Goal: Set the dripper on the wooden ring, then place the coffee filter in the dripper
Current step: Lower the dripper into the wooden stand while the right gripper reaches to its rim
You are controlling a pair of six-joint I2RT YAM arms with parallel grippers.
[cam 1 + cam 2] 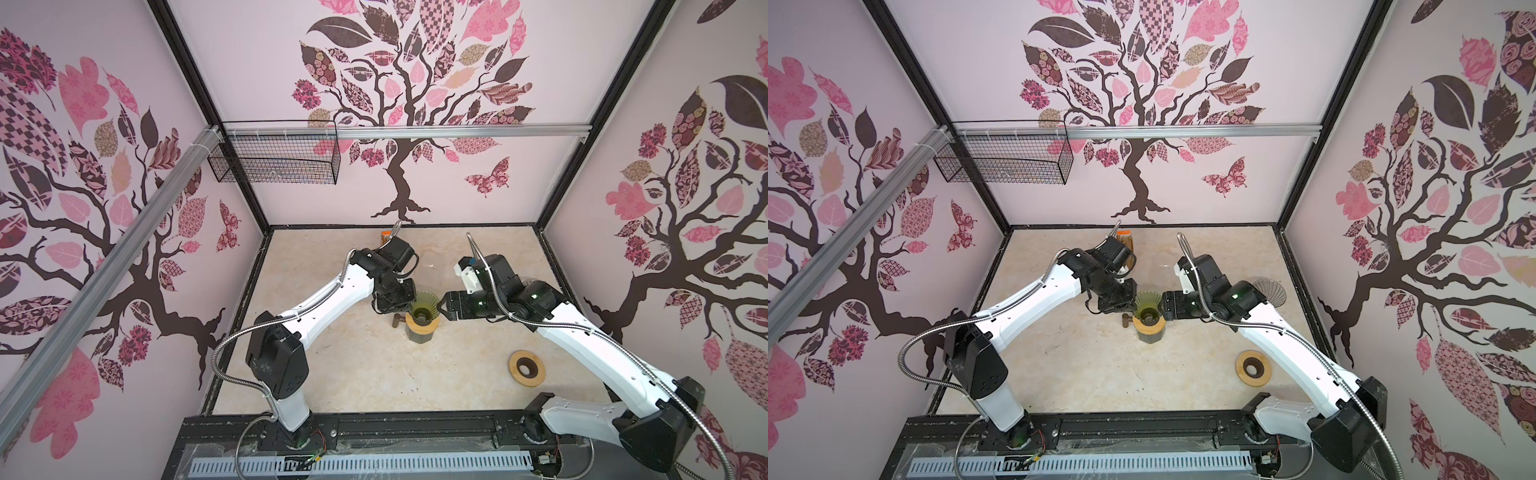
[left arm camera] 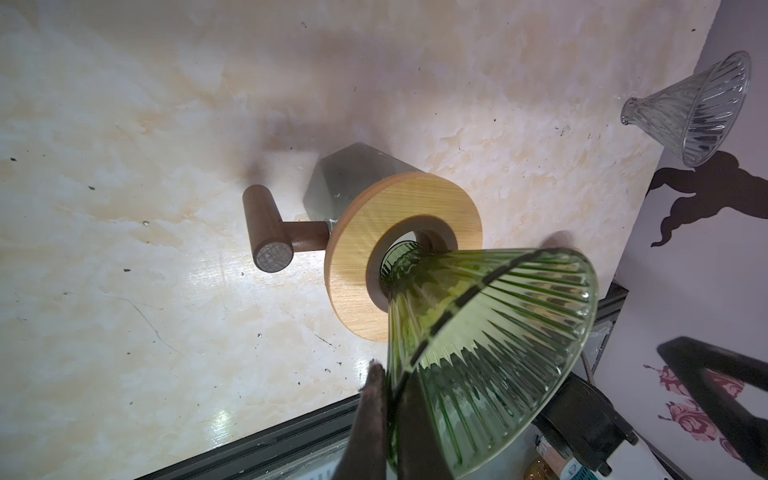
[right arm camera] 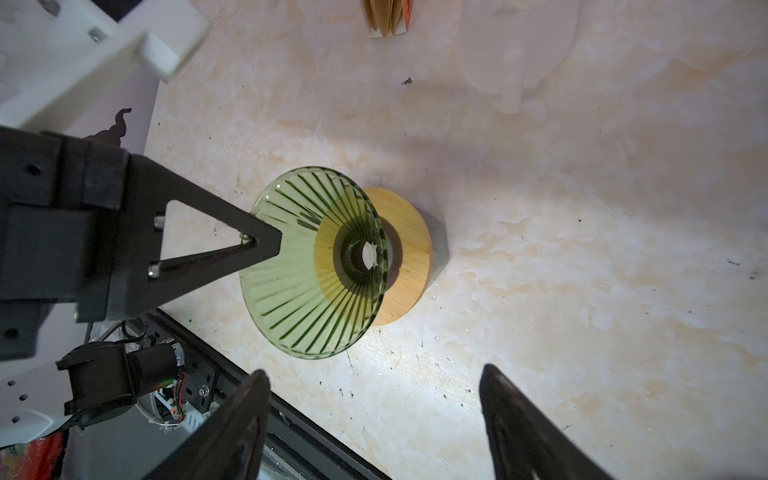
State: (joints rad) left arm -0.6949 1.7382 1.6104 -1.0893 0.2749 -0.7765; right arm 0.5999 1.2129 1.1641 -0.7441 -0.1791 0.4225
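Left gripper (image 2: 390, 386) clamped on the rim of the green glass dripper (image 3: 307, 266). The dripper's neck sits in the wooden ring (image 2: 374, 216) atop the grey server (image 2: 345, 174), near the middle of the table (image 1: 353, 374). Right gripper (image 3: 374, 372): jaws apart, empty, just beside the dripper. Filter stack (image 3: 386, 18) stands at the table's far edge, untouched.

Judged: the dripper is steadied and no filter has been fetched yet. Next, the right gripper must grab the dripper too.

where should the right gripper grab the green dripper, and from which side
The flared rim of the green dripper, on its free side facing the right gripper, opposite where the left gripper pinches it. The wall is thin, open-topped glass, so one finger inside and one outside probably holds better than spanning the wide, sloping cone.
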